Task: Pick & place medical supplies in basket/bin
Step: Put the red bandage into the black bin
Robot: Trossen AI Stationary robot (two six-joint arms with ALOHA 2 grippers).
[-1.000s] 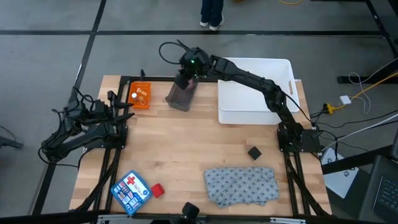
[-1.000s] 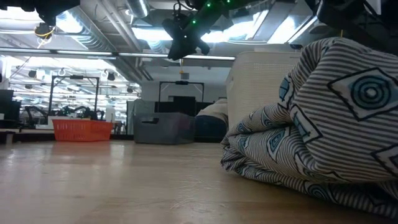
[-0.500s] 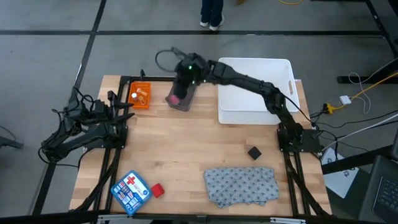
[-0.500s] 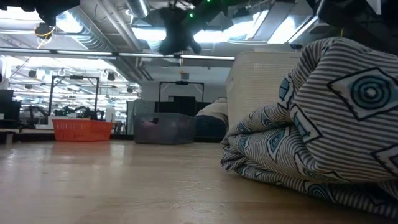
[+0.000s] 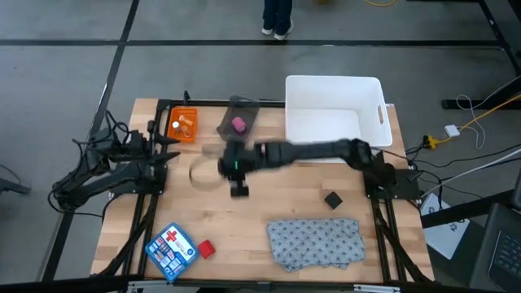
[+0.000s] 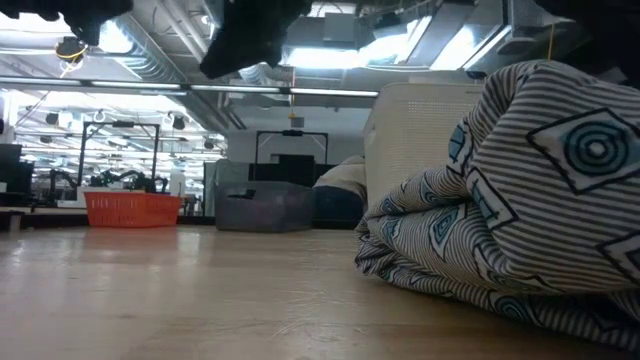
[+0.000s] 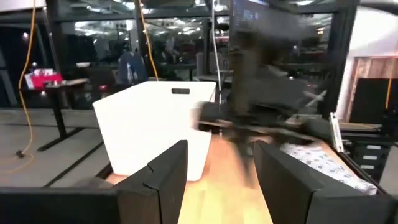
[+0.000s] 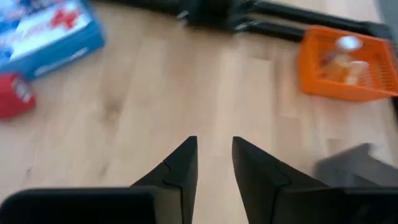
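A pink roll lies inside the small grey bin at the table's far side. An orange basket beside it holds small tan and white vials. A red roll, a black block and a grey patterned cloth lie on the table. My right gripper hovers over the table's middle, between the grey bin and the red roll; it is open and empty. My left gripper is open and empty at the table's left edge.
A large white bin stands at the far right. A blue first-aid box lies near the front left, next to the red roll. In the low view the cloth fills the right foreground.
My right gripper has swung from above the grey bin toward the table's near edge and a little left, and now hangs over the table's middle. The pink roll, hidden under the gripper a second ago, lies in the grey bin.
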